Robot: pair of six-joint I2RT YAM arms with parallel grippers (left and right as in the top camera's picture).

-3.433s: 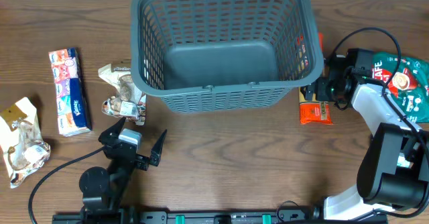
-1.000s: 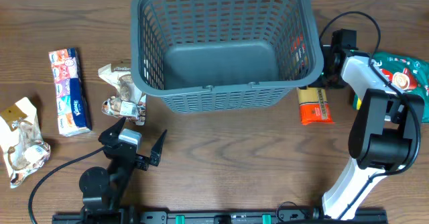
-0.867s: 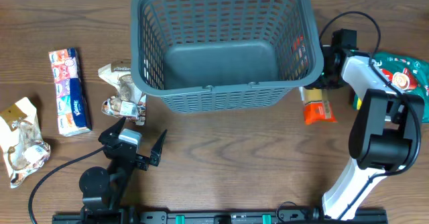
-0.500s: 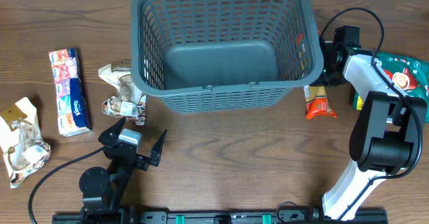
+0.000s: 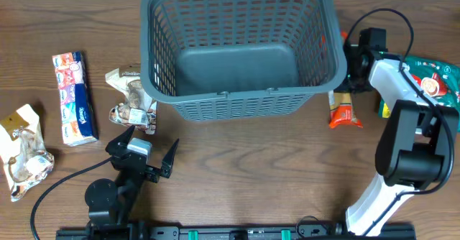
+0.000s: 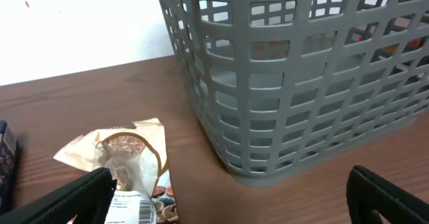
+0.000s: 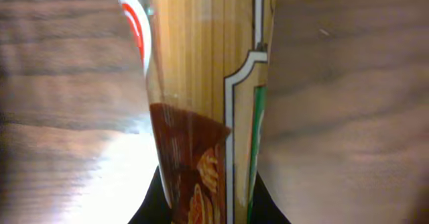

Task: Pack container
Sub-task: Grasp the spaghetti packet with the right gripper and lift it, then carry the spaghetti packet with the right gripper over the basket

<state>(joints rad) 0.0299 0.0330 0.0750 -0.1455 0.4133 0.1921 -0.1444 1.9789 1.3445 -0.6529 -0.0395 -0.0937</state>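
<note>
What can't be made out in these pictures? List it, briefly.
- Right gripper fingertips: overhead, behind the basket rim and its own arm.
- Packet top end: overhead, behind the same rim.
- Packet print: right wrist, too close, cut off by the edges.
- Green bag: overhead, cut by the right edge, arm across it.

The pincer [image 7: 204, 212] pinches a long packet [image 7: 201, 83]. The tan, brown and green wrapper runs straight ahead, with wooden table [image 7: 348, 83] on both sides.
</note>
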